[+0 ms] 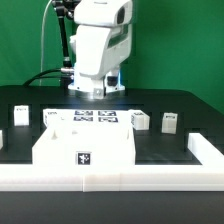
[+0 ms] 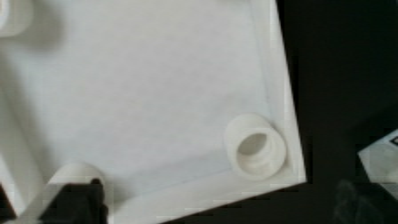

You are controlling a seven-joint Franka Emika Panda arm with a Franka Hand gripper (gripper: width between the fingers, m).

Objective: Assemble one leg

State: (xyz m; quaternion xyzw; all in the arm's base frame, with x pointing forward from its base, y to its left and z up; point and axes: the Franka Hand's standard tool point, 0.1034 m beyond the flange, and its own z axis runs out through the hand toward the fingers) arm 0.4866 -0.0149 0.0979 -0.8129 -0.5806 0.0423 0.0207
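Note:
The large flat white tabletop point(image 1: 85, 140) lies near the table's front with a tag on its front face. In the wrist view its flat surface point(image 2: 151, 90) fills the picture, with a round corner socket point(image 2: 258, 148). My gripper point(image 1: 97, 94) hangs above the far side of the tabletop. In the wrist view the gripper point(image 2: 217, 208) is open and empty, with one dark finger point(image 2: 71, 200) over the tabletop's edge. Small white legs with tags stand apart from it: two point(image 1: 22, 116) on the exterior view's left, and two point(image 1: 141, 121) point(image 1: 170, 124) on its right.
The marker board point(image 1: 97, 117) lies flat behind the tabletop. A low white wall point(image 1: 205, 150) runs along the front and the exterior view's right of the black table. A white piece point(image 2: 384, 155) shows at the wrist view's edge, beside the tabletop.

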